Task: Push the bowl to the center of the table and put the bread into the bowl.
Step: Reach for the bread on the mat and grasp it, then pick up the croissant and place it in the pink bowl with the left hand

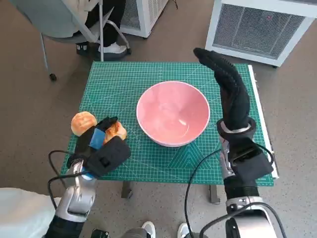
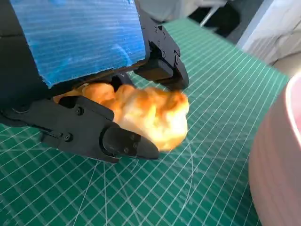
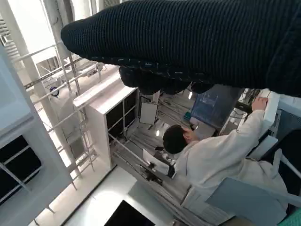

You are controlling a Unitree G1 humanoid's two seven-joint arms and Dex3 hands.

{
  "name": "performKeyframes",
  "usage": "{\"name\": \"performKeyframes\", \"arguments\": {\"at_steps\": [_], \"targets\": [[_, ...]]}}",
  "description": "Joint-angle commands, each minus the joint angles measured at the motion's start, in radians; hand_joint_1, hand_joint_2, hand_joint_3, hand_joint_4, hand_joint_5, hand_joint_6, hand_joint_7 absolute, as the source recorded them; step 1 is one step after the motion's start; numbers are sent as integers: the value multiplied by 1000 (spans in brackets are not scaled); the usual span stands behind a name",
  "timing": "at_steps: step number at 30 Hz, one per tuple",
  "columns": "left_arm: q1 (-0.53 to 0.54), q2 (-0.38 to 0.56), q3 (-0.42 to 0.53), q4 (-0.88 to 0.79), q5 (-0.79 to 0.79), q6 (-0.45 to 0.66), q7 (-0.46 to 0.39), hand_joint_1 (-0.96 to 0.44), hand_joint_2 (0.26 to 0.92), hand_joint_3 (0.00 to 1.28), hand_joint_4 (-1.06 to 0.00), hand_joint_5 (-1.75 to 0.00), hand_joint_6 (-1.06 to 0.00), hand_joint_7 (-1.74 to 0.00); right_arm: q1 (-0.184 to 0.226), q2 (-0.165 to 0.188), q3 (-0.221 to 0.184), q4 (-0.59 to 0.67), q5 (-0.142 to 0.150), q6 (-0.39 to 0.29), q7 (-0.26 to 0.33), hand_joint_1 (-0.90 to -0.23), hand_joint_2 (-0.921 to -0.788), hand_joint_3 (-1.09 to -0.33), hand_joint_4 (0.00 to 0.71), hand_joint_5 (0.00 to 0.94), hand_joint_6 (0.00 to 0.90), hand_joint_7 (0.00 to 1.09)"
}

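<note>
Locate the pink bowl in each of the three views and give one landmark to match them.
Head view: the pink bowl sits near the middle of the green mat.
Left wrist view: only its pale pink wall shows, cut by the frame edge, beside the bread in the left hand.
Right wrist view: not in it.
Shared landmark: the green mat.

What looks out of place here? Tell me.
Nothing stands out. The pink bowl sits upright and empty on the green mat; the left hand holds one bread piece, another bun lies beside it.
</note>
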Motion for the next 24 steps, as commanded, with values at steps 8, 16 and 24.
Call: {"name": "performKeyframes", "arguments": {"at_steps": [8,16,24], "targets": [[56,5,67,-215,-13,-36,-5,0,920,72,-699,-1071,-609,-1266,35,10,3,-6,8,22,1,-536,-921,-863,301,15,-1,731],[56,-16,93,-415,-33,-47,-36,-1,920,57,-736,-1053,-600,-1255,43,13,4,-13,10,25,2,-535,-921,-864,296,13,-1,731],[5,-27,80,-497,-33,-93,-40,-1,920,36,-764,-1034,-621,-1222,49,14,2,-15,7,25,-1,-536,-921,-863,295,13,-1,730]]}}
